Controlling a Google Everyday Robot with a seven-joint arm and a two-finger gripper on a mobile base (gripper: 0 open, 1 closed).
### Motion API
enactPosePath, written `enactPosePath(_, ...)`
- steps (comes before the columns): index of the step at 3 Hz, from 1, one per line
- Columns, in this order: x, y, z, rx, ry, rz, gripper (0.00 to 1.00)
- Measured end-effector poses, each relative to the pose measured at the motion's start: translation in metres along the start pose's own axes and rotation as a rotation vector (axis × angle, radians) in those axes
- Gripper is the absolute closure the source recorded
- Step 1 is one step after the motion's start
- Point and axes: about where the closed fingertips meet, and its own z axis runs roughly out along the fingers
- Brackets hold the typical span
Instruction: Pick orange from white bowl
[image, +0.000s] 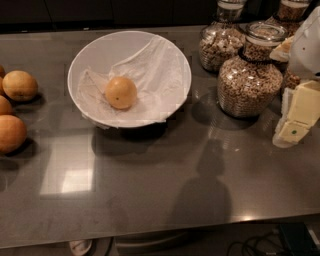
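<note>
The orange (120, 92) is round and yellow-orange. It lies alone in the white bowl (80, 60), left of its middle, on a thin white paper sheet (155, 70). The bowl stands on the grey counter, at the back and left of centre. My gripper (298, 117) is at the right edge of the camera view, pale yellow under a white arm part. It hangs over the counter beside the glass jars, far to the right of the bowl and apart from the orange. It holds nothing that I can see.
Several duller tan-orange fruits (19, 85) lie on the counter at the left edge. Glass cereal jars (248, 80) stand at the back right, close to my gripper. The counter's front edge (150, 235) runs along the bottom, with cables (295, 240) below it.
</note>
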Motion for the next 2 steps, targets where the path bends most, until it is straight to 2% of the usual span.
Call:
enactPosePath(1,0.000,0.000,0.000,0.000,0.000,0.000,0.00)
enactPosePath(2,-0.027,-0.020,0.023,0.019,-0.021,-0.034,0.00)
